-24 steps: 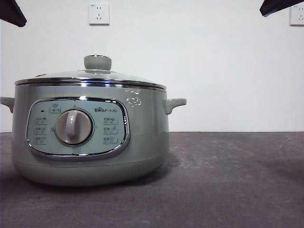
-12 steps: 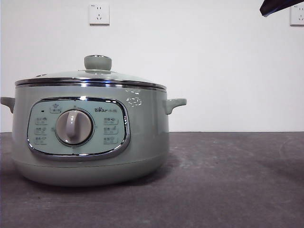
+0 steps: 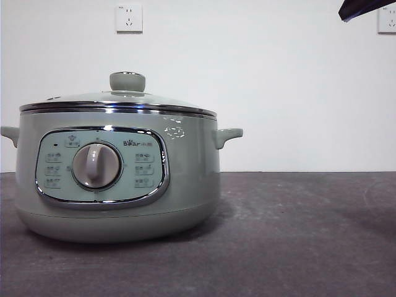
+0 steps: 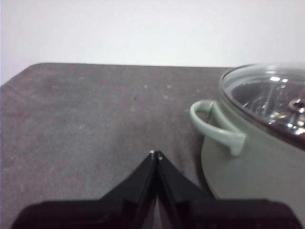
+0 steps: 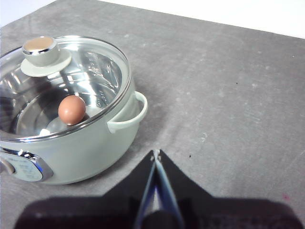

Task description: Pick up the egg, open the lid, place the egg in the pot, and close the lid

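The sage-green pot point(image 3: 117, 179) stands at the left of the front view, with its dial point(image 3: 96, 166) facing me. The glass lid point(image 3: 117, 102) with its green knob point(image 3: 127, 81) sits closed on it. In the right wrist view the brown egg point(image 5: 72, 109) lies inside the pot point(image 5: 71, 148), seen through the lid point(image 5: 95, 71). My right gripper point(image 5: 156, 153) is shut and empty, above the table to the right of the pot; its tip point(image 3: 362, 7) shows at the top right corner. My left gripper point(image 4: 155, 154) is shut and empty beside the pot's handle point(image 4: 217, 126).
The dark grey table point(image 3: 297, 235) stretches to the right of the pot. A white wall with two sockets point(image 3: 129, 18) stands behind it. The table's far edge shows in the left wrist view point(image 4: 119, 64).
The black tip of the left arm at the top left corner has gone out of the front view. The pot, the lid and the right arm's tip have not moved.
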### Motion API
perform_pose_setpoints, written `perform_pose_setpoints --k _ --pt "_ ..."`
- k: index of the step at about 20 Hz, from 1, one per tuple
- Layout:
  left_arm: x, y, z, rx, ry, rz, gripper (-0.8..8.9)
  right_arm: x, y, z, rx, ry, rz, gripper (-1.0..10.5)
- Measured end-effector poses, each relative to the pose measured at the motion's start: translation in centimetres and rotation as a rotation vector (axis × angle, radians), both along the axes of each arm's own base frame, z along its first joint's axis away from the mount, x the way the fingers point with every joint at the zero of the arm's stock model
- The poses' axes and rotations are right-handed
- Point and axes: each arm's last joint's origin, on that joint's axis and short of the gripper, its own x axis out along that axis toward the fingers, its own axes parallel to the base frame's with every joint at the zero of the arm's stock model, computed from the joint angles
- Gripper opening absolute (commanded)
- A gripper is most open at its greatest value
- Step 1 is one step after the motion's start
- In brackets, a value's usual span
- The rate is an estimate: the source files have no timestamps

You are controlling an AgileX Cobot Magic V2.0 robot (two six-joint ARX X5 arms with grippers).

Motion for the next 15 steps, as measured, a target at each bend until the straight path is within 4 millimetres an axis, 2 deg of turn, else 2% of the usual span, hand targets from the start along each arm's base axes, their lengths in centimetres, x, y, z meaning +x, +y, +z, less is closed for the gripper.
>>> perform_pose_setpoints --k 4,15 --pt "0.15 0.02 -1.25 0.0 0.05 0.002 -0.03 0.0 0.0 0.0 0.0 0.0 0.0 0.0" --pt "0.14 0.03 -1.25 -0.001 0.05 0.004 -0.03 0.0 0.0 0.0 0.0 0.0 0.0 0.0"
